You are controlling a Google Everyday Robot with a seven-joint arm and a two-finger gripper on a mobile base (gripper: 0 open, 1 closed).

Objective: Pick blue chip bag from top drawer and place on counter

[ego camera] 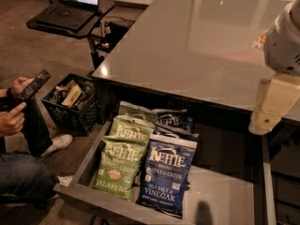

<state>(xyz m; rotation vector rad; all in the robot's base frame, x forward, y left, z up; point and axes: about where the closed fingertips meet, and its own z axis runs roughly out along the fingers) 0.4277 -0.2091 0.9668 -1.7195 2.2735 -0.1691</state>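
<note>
A grey counter (197, 46) fills the upper view, its top drawer (220, 191) pulled open below. The blue chip bag (166, 175) lies flat at the drawer's front, a green jalapeño bag (123, 161) touching it and more bags behind. The gripper (269, 104) hangs above the drawer's right end; I cannot tell whether it is open, but it is not holding anything.

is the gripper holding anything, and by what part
Nothing seems held. The gripper hangs at the right by the front edge of the counter, apart from the blue chip bag, which lies in the open top drawer.
</note>
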